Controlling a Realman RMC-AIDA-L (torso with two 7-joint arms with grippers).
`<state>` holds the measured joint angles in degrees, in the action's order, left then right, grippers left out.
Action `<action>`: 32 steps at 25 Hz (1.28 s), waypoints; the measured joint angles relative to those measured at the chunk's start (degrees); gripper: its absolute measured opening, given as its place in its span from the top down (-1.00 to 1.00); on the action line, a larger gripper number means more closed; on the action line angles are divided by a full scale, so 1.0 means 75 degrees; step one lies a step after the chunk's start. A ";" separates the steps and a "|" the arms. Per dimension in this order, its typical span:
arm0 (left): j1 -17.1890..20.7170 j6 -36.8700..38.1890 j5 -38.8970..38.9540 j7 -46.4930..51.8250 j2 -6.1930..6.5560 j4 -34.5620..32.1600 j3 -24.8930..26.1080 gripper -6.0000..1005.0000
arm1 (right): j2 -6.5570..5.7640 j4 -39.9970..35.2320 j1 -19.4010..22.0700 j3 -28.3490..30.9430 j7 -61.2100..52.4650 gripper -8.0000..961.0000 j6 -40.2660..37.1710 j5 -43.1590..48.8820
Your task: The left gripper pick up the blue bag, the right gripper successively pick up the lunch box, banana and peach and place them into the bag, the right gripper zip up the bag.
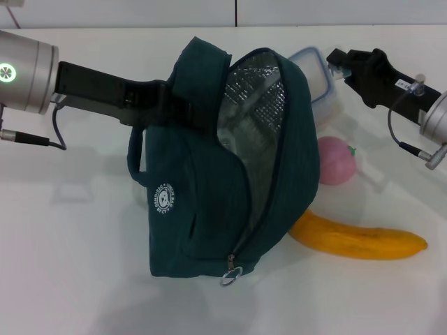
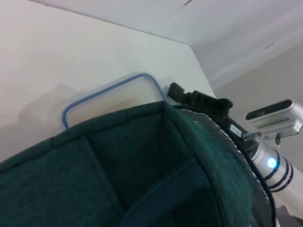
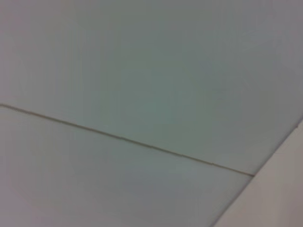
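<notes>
The blue bag [image 1: 230,181] hangs tilted over the white table, its mouth open to the right and its silver foil lining [image 1: 255,101] showing. My left gripper [image 1: 173,105] is shut on the bag's fabric beside its mouth. The lunch box [image 1: 318,78] sits lid up at the far side of the bag's mouth, and my right gripper [image 1: 339,63] is closed on its right end. In the left wrist view the lunch box [image 2: 111,97] shows over the bag's rim [image 2: 142,142], with the right gripper [image 2: 180,92] at its corner. The peach [image 1: 337,160] and the banana [image 1: 360,241] lie to the bag's right.
The metal ring zip pull [image 1: 232,276] dangles at the bag's lower front corner. The white table [image 1: 70,265] stretches to the left and front of the bag. The right wrist view shows only a pale panelled surface [image 3: 142,94].
</notes>
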<state>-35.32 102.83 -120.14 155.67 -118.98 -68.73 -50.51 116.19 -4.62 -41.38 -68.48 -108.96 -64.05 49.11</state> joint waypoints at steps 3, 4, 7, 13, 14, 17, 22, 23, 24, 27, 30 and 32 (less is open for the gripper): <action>0.0026 0.0000 0.0000 -0.0002 0.0000 0.0000 0.0000 0.92 | 0.0000 0.0011 0.0083 0.0000 -0.0057 0.79 -0.0075 -0.0156; 0.0032 0.0000 0.0000 -0.0002 0.0000 0.0001 -0.0001 0.92 | 0.0000 0.0015 0.0121 0.0001 -0.0065 0.79 -0.0096 -0.0209; 0.0057 0.0000 0.0000 -0.0002 -0.0001 0.0001 -0.0002 0.92 | 0.0000 0.0039 0.0244 0.0002 -0.0081 0.79 -0.0188 -0.0415; 0.0102 0.0000 0.0011 -0.0007 -0.0034 0.0001 -0.0003 0.92 | -0.0001 0.0048 0.0522 0.0002 -0.0089 0.78 -0.0400 -0.0741; 0.0131 0.0002 0.0052 -0.0014 -0.0039 0.0001 -0.0004 0.92 | 0.0000 0.0047 0.0582 0.0001 -0.0092 0.78 -0.0440 -0.0806; 0.0234 0.0008 0.0258 -0.0022 -0.0023 0.0001 -0.0004 0.92 | 0.0000 0.0031 0.0800 0.0001 -0.0095 0.78 -0.0660 -0.1156; 0.0318 0.0012 0.0393 -0.0054 -0.0003 0.0001 0.0089 0.92 | -0.0001 0.0013 0.1105 0.0002 -0.0181 0.78 -0.1060 -0.1713; 0.0327 0.0012 0.0393 -0.0058 -0.0002 0.0000 0.0097 0.92 | -0.0001 0.0018 0.1129 0.0002 -0.0205 0.78 -0.1147 -0.1768; 0.0335 0.0011 0.0393 -0.0058 -0.0002 0.0001 0.0099 0.92 | -0.0001 0.0030 0.1147 0.0001 -0.0234 0.78 -0.1242 -0.1815; 0.0323 0.0009 0.0376 -0.0061 -0.0009 0.0001 0.0102 0.92 | 0.0000 0.0037 0.1213 0.0002 -0.0363 0.78 -0.1490 -0.1915; 0.0298 0.0007 0.0345 -0.0061 -0.0021 0.0001 0.0103 0.92 | 0.0000 0.0072 0.1243 0.0002 -0.0487 0.78 -0.1819 -0.2083; 0.0291 0.0006 0.0325 -0.0061 -0.0027 0.0001 0.0102 0.92 | 0.0000 0.0088 0.1246 0.0002 -0.0573 0.77 -0.2045 -0.2193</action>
<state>-33.14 102.87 -117.70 155.21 -119.18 -68.73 -49.75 116.19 -3.97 -32.03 -68.47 -113.26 -79.39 32.66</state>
